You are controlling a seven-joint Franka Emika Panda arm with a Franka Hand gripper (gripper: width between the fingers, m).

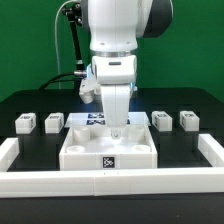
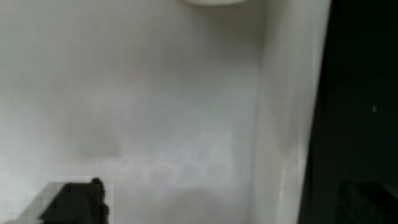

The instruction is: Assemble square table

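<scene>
In the exterior view, one long white border rail [image 1: 8, 150] is seen framing a black table [image 1: 30, 100] on three sides. At the exterior view's left, two small white tagged leg blocks [image 1: 25, 122] are set side by side. In the middle, just behind the front rail, one large white square plastic tabletop [image 1: 85, 145] with a raised rim is laid flat, with one black-and-white tag [image 1: 108, 160] on its near edge. One white robot arm [image 1: 115, 40] is lowered over it, and its two-finger gripper [image 1: 118, 128] is held close above the tray; its jaws are spread wide with nothing between them. Two more leg blocks [image 1: 162, 120] are set at the right, making four. Only the wrist view shows the tabletop [image 2: 160, 110] close up, two dark fingers [image 2: 71, 203] and a strip of table [image 2: 365, 110].
</scene>
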